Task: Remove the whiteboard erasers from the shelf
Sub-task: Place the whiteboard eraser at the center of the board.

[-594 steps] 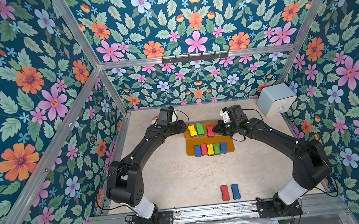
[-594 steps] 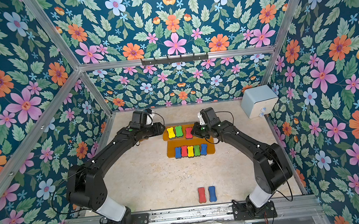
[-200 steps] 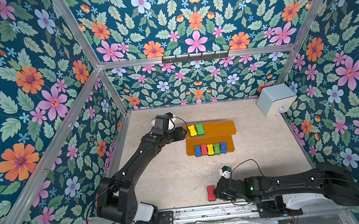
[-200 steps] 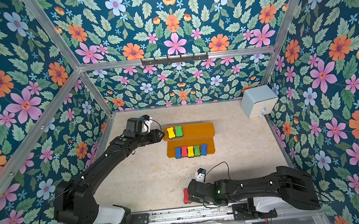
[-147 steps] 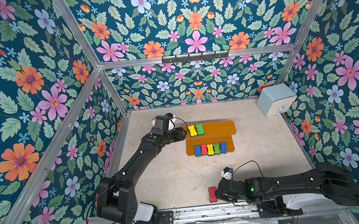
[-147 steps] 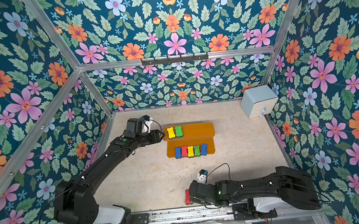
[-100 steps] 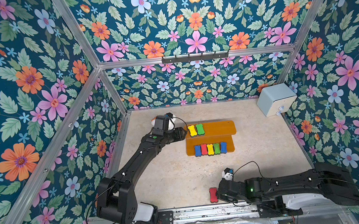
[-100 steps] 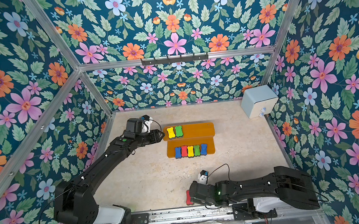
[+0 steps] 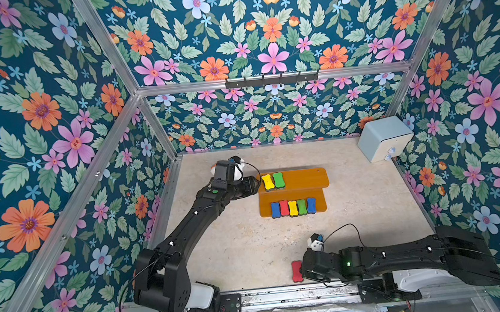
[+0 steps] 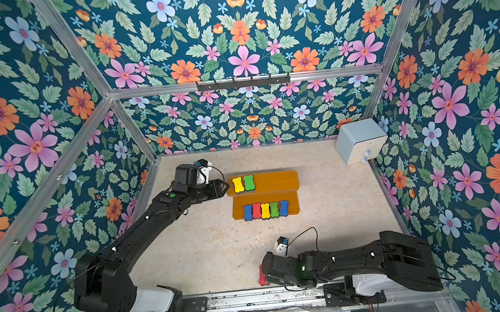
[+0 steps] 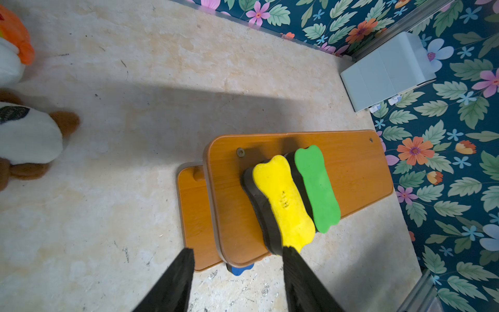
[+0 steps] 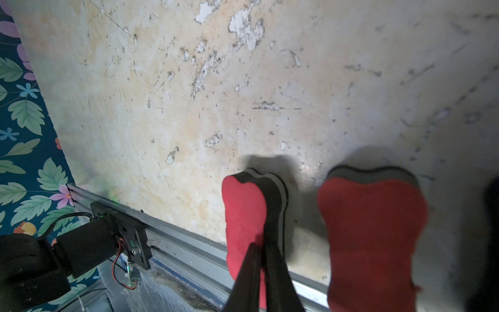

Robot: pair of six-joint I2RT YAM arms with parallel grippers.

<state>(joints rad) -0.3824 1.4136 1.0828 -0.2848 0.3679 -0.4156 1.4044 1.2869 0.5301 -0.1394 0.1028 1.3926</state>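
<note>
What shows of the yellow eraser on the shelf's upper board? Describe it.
The yellow eraser is a bone-shaped foam pad, yellow on top over a thick dark base. It lies flat on the shelf, at the upper board's end, close beside the green eraser. The open left gripper has one finger at its end; contact is unclear.

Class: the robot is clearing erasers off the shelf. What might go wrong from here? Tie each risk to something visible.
The left gripper is open, one finger by the yellow eraser, the other off the upper board of the shelf; closing may clamp the board or shove the green eraser.
The right gripper is starting to open at a red eraser lying flat by the front rail; opening wider, it may push the eraser into the other red eraser or the rail.
</note>
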